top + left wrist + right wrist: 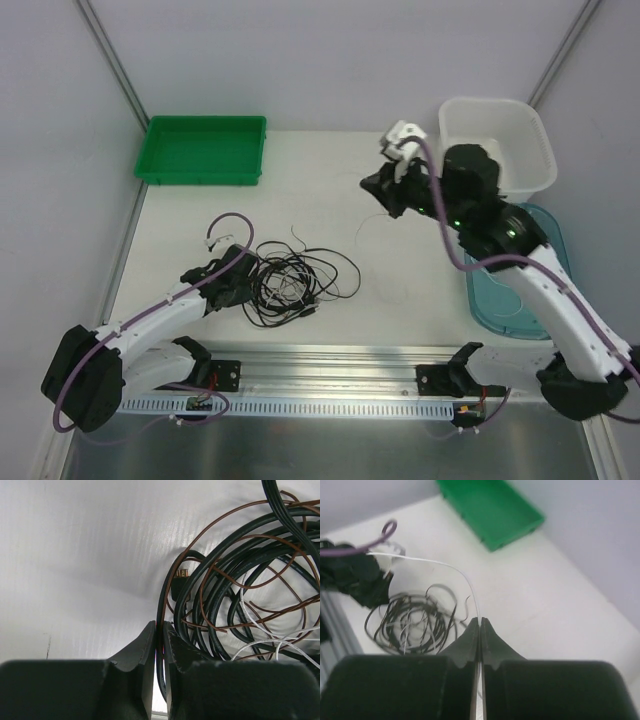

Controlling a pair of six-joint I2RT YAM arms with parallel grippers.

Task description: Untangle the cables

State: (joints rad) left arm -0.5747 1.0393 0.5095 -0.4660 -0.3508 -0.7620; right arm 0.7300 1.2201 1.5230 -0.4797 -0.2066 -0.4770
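Note:
The cables (295, 283) lie in a looped tangle on the white table, left of centre: thick black cords, thin brown ones and a thin white one (260, 630). My left gripper (242, 280) sits at the tangle's left edge, shut on one black cord (161, 605) that runs up between its fingers. A small plug (182, 575) lies just beyond. My right gripper (385, 192) is raised just right of centre, shut on the thin white cable (465, 577), which arcs from its fingertips (480, 620) back towards the tangle (412, 625).
A green tray (203, 150) stands at the far left and shows in the right wrist view (492, 510). A white bin (497, 140) stands at the far right, with a teal lid (520, 300) in front of it. A metal rail (330, 375) runs along the near edge.

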